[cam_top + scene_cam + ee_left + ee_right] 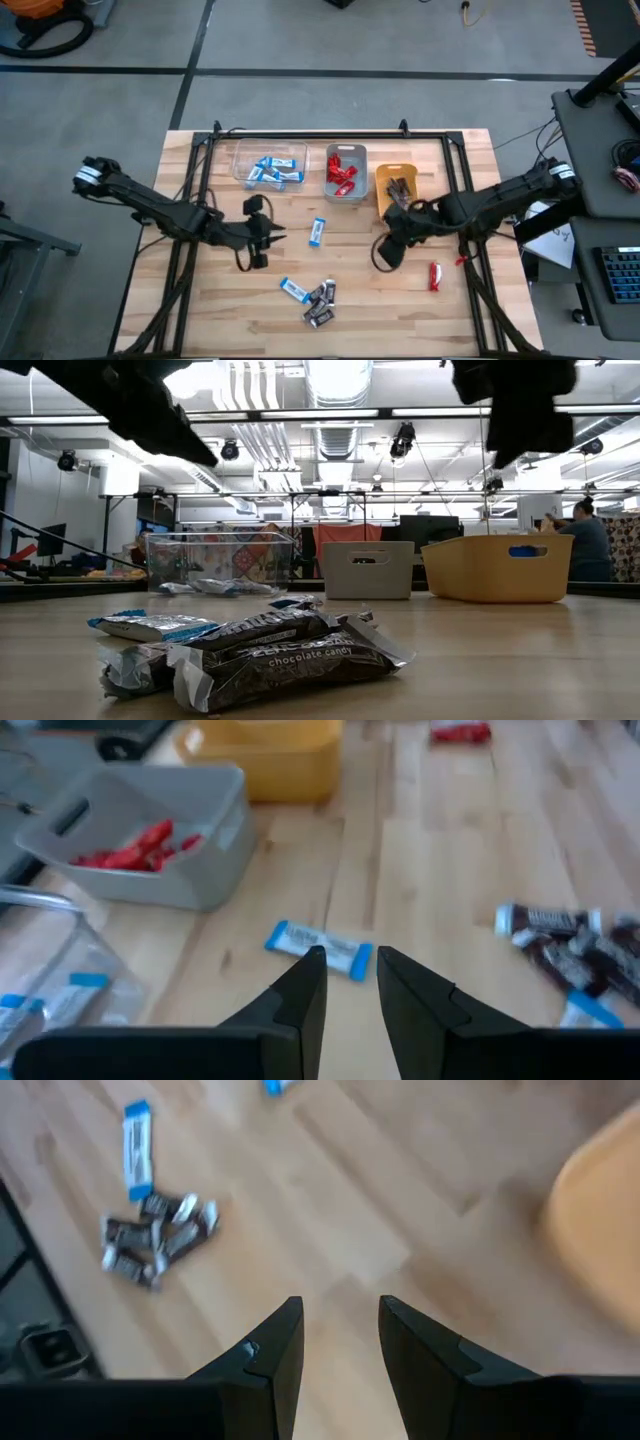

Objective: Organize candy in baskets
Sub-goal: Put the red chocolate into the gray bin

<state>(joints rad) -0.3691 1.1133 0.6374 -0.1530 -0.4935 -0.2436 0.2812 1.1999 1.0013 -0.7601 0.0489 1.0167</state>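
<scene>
- The lone blue-and-white bar [317, 232] lies flat on the wooden table [230, 310], just below the grey-blue basket [346, 172] and apart from everything else. Being thin and flat, it could skid away if one fingertip lands on it first.
- The left gripper [350, 965] hangs just short of that bar, fingers parted with a narrow gap and nothing between them. That gap looks barely wider than the bar, so a slightly off-line descent could pin the wrapper rather than straddle it.
- The clear basket [270, 165], left of the grey-blue basket, already holds blue-and-white bars. Carrying this one there means moving up and left, away from the grey-blue basket.
- The pile of dark brown bars [320, 303], with another blue-and-white bar [293, 289] touching it, sits well below the grey-blue basket. A grab there could lift two kinds together.
- The right gripper [340, 1330], below the orange-yellow basket [395, 185], is empty with fingers apart. If it goes for the pile, the two arms could crowd each other.
- The red candy [435, 275] lies far right, near the table frame, which could block a finger.
</scene>
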